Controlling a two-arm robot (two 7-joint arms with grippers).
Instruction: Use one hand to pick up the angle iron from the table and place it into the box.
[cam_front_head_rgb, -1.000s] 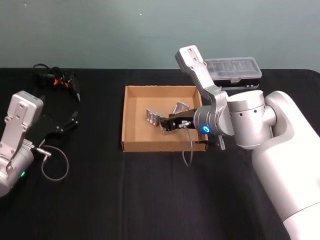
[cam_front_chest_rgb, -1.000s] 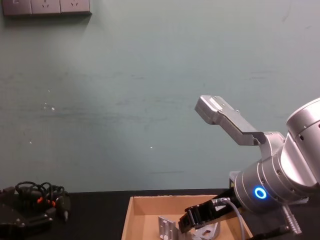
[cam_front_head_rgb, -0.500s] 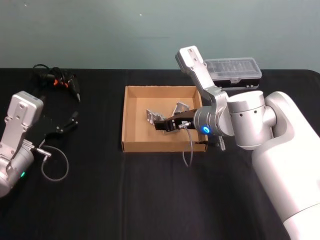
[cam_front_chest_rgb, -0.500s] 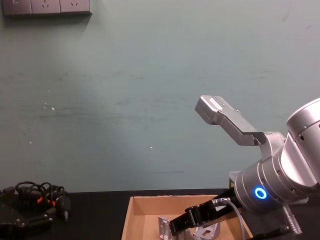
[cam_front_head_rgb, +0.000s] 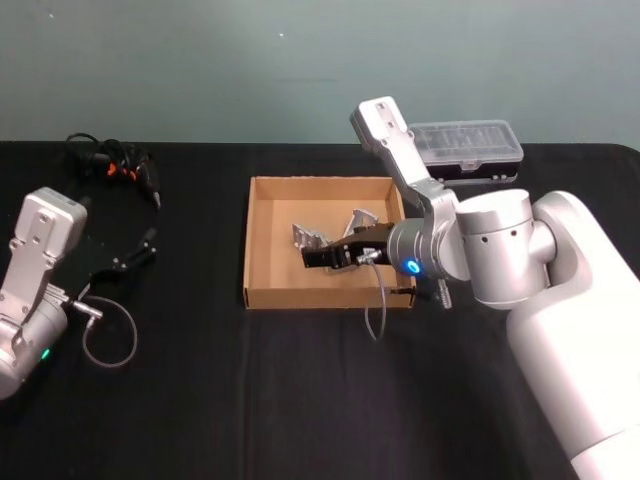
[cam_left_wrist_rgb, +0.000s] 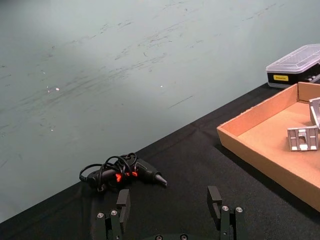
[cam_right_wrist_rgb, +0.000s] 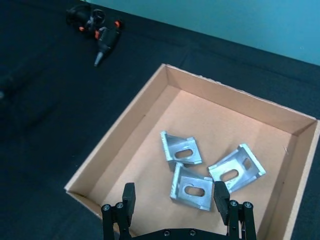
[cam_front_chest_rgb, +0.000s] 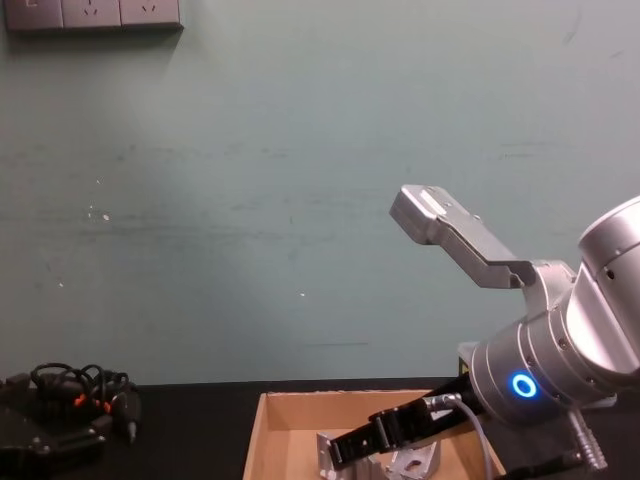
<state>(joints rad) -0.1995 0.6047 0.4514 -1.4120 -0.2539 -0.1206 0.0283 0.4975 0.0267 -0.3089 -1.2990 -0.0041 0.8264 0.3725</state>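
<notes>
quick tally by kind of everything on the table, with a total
Angle irons in the box: 3
Cardboard box: 1
Clear-lidded plastic case: 1
Black tool with a coiled cord: 1
Total: 6

Your right arm reaches forward and leftward from the shoulder, its blue ring light glowing at the wrist, with the right gripper tilted downward, its two black fingers spread wide apart and holding nothing. Your left arm sits at your far left side, elbow raised and wrist pointing forward, with the left gripper just above the surface, its fingers likewise parted and nothing between them.
</notes>
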